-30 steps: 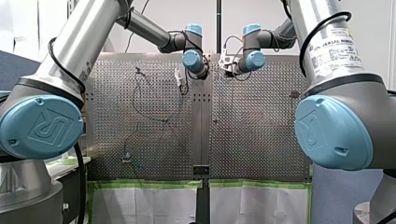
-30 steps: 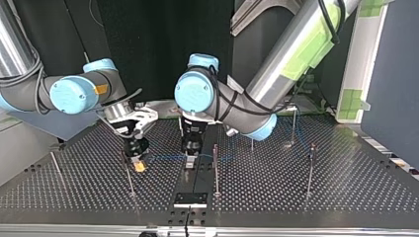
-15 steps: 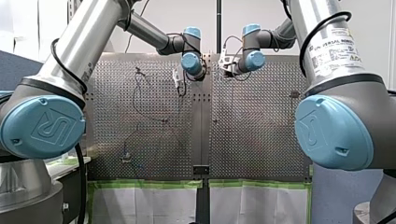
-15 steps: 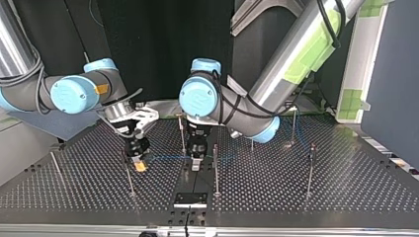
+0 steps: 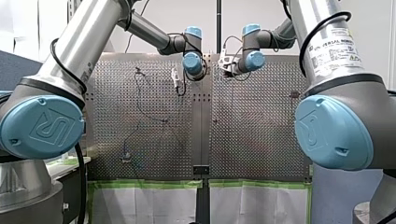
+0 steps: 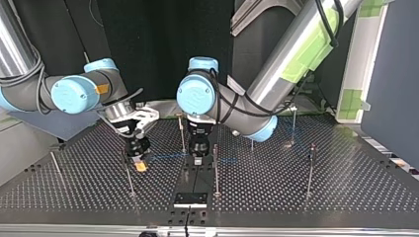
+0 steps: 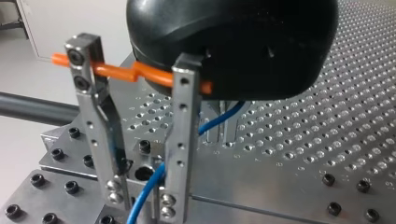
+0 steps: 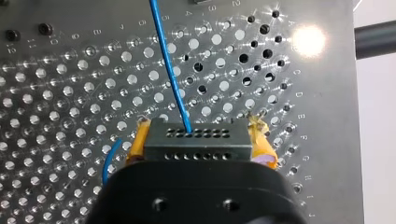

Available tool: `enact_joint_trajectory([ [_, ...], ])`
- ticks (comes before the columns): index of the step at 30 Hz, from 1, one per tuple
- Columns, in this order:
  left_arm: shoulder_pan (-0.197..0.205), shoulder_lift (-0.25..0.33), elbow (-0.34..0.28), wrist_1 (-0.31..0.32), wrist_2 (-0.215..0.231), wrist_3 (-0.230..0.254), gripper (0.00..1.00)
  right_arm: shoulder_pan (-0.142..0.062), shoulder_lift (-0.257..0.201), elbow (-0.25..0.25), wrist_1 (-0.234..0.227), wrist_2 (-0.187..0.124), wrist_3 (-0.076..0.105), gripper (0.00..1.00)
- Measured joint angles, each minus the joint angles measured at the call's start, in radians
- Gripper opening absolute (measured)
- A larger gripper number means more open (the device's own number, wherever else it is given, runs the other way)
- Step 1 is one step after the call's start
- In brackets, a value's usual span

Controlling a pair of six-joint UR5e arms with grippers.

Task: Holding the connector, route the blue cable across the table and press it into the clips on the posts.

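Observation:
In the right wrist view my right gripper is shut on the dark connector, held between its yellow pads. The blue cable leaves the connector and runs ahead over the perforated table. In the left wrist view my left gripper is at the blue cable; its small grey fingers are close together. In the top view my right gripper is at the left and my left gripper near the middle, with the cable between them.
Thin posts rise from the table in the top view: one just behind my left gripper, one beside it, one in front of my right gripper, others further right. A black plate lies at the near edge.
My left gripper has shifted a little toward the top view's right and its wrist has turned, uncovering the post behind it. My right arm has stayed still with the connector.

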Motion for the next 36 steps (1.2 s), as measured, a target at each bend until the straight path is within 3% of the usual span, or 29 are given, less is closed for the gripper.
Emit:
enact_joint_trajectory([
  [11,-0.005,0.0,-0.002,-0.002,-0.023,0.003,0.0,0.0,0.0,0.0,0.001,-0.001,0.003,0.0],
  [19,-0.014,0.001,-0.057,0.005,-0.044,0.003,0.0,0.012,0.0,0.004,0.003,0.0,0.005,0.0],
  [36,-0.019,0.0,-0.231,0.163,-0.037,-0.002,0.0,0.011,0.001,0.098,-0.005,0.013,0.0,0.0],
])
